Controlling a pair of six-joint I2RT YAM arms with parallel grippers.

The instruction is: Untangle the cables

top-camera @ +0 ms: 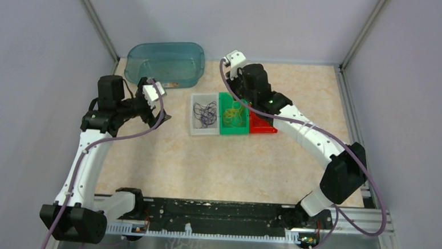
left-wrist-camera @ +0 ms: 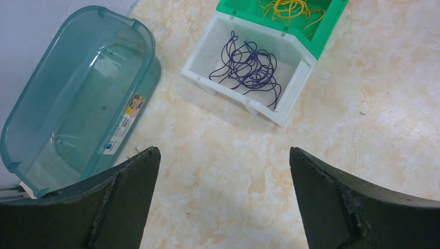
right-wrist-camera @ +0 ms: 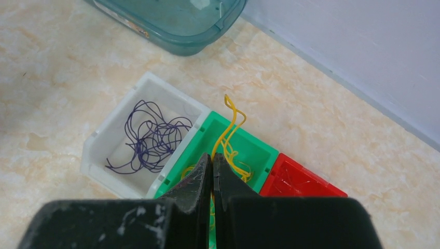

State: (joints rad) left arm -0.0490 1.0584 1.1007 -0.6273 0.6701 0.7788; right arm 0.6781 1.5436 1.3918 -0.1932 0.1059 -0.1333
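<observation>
A curly dark purple cable (left-wrist-camera: 249, 67) lies loose in the white bin (left-wrist-camera: 290, 98). A yellow cable (right-wrist-camera: 232, 116) sits in the green bin (right-wrist-camera: 259, 150), and one strand of it rises from between the tips of my right gripper (right-wrist-camera: 212, 158), which is shut on it well above that bin. I cannot make out any cable in the red bin (right-wrist-camera: 301, 181) beside it. My left gripper (left-wrist-camera: 223, 153) hangs open over bare table, short of the white bin, with nothing between its fingers. From above, the purple cable (top-camera: 204, 113) and the yellow cable (top-camera: 233, 112) lie side by side.
A teal plastic tub (left-wrist-camera: 78, 88) stands at the back left, close to my left gripper's left finger. The three bins (top-camera: 233, 129) stand in a row at mid table. Grey walls close off the back and both sides.
</observation>
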